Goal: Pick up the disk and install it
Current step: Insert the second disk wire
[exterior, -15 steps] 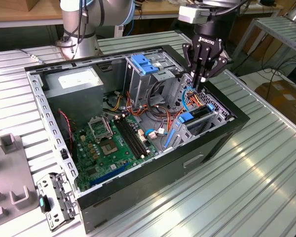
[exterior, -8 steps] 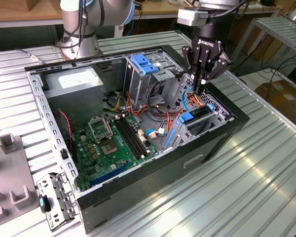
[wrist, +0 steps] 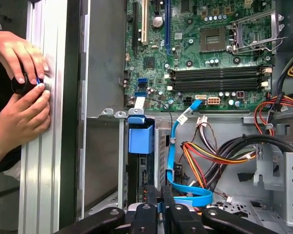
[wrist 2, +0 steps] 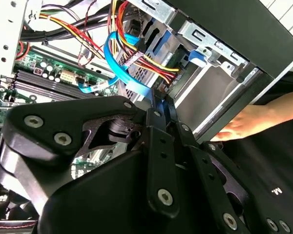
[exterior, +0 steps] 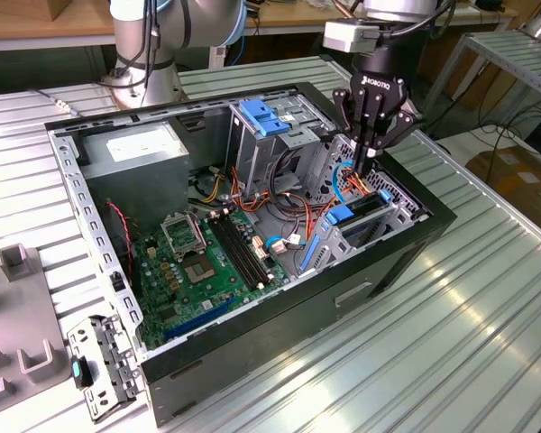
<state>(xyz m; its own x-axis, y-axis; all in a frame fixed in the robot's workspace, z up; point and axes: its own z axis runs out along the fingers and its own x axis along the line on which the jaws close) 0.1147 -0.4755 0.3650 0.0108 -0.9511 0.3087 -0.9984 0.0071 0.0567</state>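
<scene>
Over the case's (exterior: 406, 236) drive bay, gripper (exterior: 368, 165) pointing straight down, fingers (wrist: 167, 204) pressed together (seemingly on the blue cable) among cables (wrist: 181, 175); disk (exterior: 356, 216) already slotted.

Arm reaching down, claw pointing straight below.

The claw (exterior: 371, 149) hangs vertical from the wrist at about one o'clock in the exterior view, its black fingers (exterior: 368, 135) drawn together to a narrow tip. In both wrist views the fingers (wrist 2: 158, 114) (wrist: 154, 204) nearly meet, with a narrow gap. A person's two hands (wrist: 19, 92) sit at nine o'clock in the first wrist view, fingers curled together.
</scene>
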